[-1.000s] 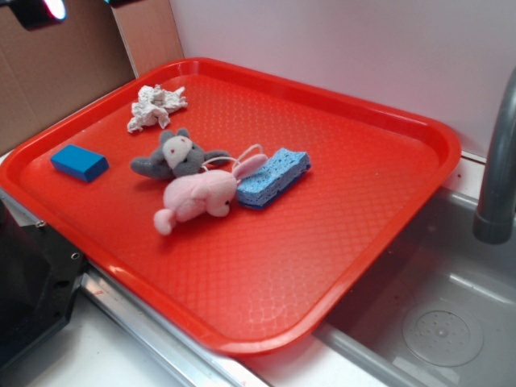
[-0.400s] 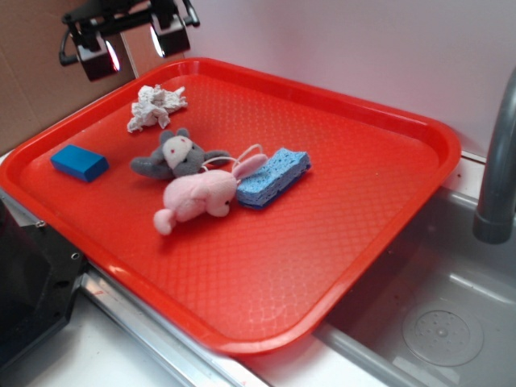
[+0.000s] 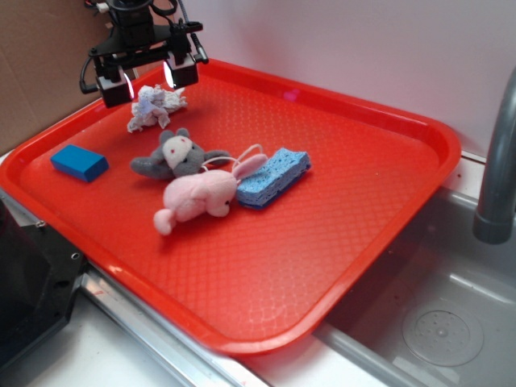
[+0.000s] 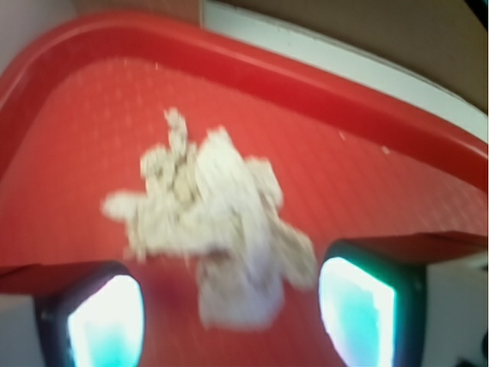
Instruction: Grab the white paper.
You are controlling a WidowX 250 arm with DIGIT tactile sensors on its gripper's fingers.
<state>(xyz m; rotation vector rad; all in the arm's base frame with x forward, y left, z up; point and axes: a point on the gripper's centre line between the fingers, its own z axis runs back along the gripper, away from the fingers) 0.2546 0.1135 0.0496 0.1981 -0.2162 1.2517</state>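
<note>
The white paper (image 3: 153, 107) is a crumpled off-white wad lying in the far left corner of the red tray (image 3: 379, 193). My gripper (image 3: 148, 79) hangs open just above it, one finger on each side of the wad's top. In the wrist view the white paper (image 4: 214, 222) fills the middle of the frame, blurred, with its lower end between my two glowing fingertips (image 4: 355, 310). Nothing is held.
A grey plush mouse (image 3: 173, 155) and a pink plush bunny (image 3: 200, 196) lie mid-tray beside a light blue sponge (image 3: 274, 176). A blue block (image 3: 79, 163) sits near the tray's left rim. A sink with a grey faucet (image 3: 498, 161) is at the right.
My gripper has come down and toward the paper from the upper left corner, and now stands directly over the wad. The objects on the tray have not moved.
</note>
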